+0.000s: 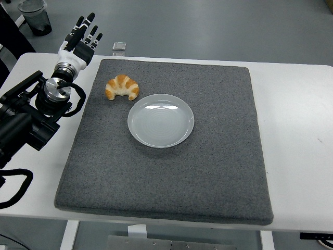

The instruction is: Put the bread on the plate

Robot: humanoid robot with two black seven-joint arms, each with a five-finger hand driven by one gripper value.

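**Croissant lies on the mat beside the plate, left hand raised at the far left corner**

A white table (296, 135) fills the view, its near edge running along the bottom. Most of its top is covered by a large square grey felt mat (166, 177), whose near part is bare.

Toward the middle of the mat, a little left of centre, sits a round white plate (161, 120). It is shallow and glossy, and nothing lies in it.

Just beyond the plate's upper left rim is the bread, a golden-brown croissant (122, 87). It rests on the mat with its curved back toward the far side and its two tips pointing toward the near side. It is close to the plate but not touching it.

The robot's left arm (26, 120) comes in from the left edge, black and bulky, crossing the bare table left of the mat. Its wrist has a round silver joint. The left hand (79, 44) is at the mat's far left corner, to the left of the croissant and apart from it. Its fingers (89, 25) are black and white, stretched out straight and slightly fanned, pointing away toward the far side. They hold nothing.

Past the table's far edge is grey floor, with a small clear object (119, 46) and, at the top left corner, a dark bin (35, 15).
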